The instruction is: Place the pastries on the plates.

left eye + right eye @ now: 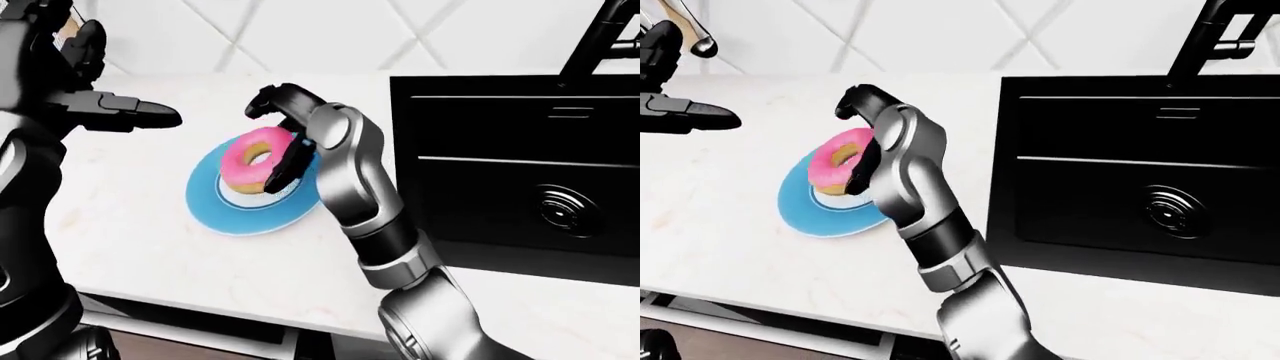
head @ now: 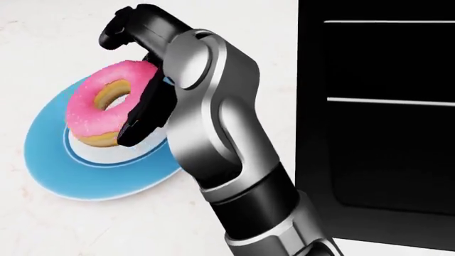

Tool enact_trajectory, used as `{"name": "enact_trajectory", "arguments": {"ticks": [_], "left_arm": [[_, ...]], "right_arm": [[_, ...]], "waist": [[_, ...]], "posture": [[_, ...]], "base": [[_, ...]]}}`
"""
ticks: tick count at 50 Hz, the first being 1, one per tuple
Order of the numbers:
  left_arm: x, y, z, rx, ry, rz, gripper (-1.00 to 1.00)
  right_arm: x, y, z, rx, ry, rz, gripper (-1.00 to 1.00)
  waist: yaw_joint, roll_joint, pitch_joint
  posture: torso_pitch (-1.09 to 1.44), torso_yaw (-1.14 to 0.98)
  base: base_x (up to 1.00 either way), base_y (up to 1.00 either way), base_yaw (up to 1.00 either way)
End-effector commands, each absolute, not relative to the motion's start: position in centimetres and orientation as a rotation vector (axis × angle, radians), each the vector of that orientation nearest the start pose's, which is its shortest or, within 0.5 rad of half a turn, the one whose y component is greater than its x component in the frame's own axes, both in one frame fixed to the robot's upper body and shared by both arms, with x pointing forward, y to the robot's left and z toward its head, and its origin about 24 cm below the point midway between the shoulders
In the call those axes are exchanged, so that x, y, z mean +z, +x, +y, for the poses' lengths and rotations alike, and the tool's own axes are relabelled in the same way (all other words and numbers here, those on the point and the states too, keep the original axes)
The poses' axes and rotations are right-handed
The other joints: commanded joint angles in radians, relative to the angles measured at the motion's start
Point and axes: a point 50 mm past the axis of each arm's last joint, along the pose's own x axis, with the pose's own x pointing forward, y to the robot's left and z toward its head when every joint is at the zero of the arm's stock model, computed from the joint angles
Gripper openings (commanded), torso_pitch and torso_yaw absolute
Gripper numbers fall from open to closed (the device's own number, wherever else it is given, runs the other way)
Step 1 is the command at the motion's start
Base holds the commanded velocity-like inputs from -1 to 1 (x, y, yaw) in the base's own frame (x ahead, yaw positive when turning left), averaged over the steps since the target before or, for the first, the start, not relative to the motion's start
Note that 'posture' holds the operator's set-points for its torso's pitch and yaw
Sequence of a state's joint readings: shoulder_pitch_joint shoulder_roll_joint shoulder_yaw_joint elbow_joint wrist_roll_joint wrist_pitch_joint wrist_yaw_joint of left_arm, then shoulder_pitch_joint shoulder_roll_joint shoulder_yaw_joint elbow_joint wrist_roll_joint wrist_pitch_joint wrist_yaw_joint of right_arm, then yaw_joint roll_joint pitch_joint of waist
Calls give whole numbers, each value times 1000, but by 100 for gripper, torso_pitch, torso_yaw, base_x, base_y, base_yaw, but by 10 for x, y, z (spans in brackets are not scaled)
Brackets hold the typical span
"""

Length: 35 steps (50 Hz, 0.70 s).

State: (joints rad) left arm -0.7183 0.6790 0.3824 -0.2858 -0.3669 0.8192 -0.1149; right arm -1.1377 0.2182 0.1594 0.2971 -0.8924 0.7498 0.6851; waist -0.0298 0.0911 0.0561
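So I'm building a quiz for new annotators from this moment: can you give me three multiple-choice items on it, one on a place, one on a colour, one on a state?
1. Where in the left-eye view is the sink?
A. right of the plate
B. left of the plate
C. under the plate

2. What colour is the doughnut icing?
A. white
B. pink
C. brown

3. How does the doughnut sit?
A. flat on the counter
B. tilted on the plate, by the right hand
C. in the sink

Key: 1 A, the black basin lies right of the blue plate; 2 B, the icing is pink; 3 B, one edge is raised against the fingers.
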Motion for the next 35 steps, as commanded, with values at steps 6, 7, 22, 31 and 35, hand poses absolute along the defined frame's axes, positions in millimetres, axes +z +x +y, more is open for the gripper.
{"name": "enact_trajectory", "arguments": {"ticks": [6, 7, 22, 31, 35], "left_arm": [[324, 275, 265, 98, 204, -412, 100], [324, 275, 265, 98, 204, -413, 100], [327, 272, 259, 93, 231, -412, 100], [319, 250, 277, 139, 304, -384, 100], [314, 235, 296, 236, 350, -338, 100]], "right_arm": [[289, 334, 8, 504, -861, -88, 71], [298, 332, 1, 490, -863, -93, 70], [367, 257, -154, 237, -899, -93, 67], [382, 196, -239, 65, -890, -71, 69], [389, 157, -271, -14, -879, -71, 73]], "waist": [[-2, 6, -30], [-3, 5, -29], [2, -33, -16], [7, -51, -13], [14, -61, -9]], "posture": [[0, 0], [0, 0], [0, 0], [0, 0], [0, 0]], "base": [[0, 0, 0], [0, 0, 0], [0, 0, 0], [0, 0, 0], [0, 0, 0]]}}
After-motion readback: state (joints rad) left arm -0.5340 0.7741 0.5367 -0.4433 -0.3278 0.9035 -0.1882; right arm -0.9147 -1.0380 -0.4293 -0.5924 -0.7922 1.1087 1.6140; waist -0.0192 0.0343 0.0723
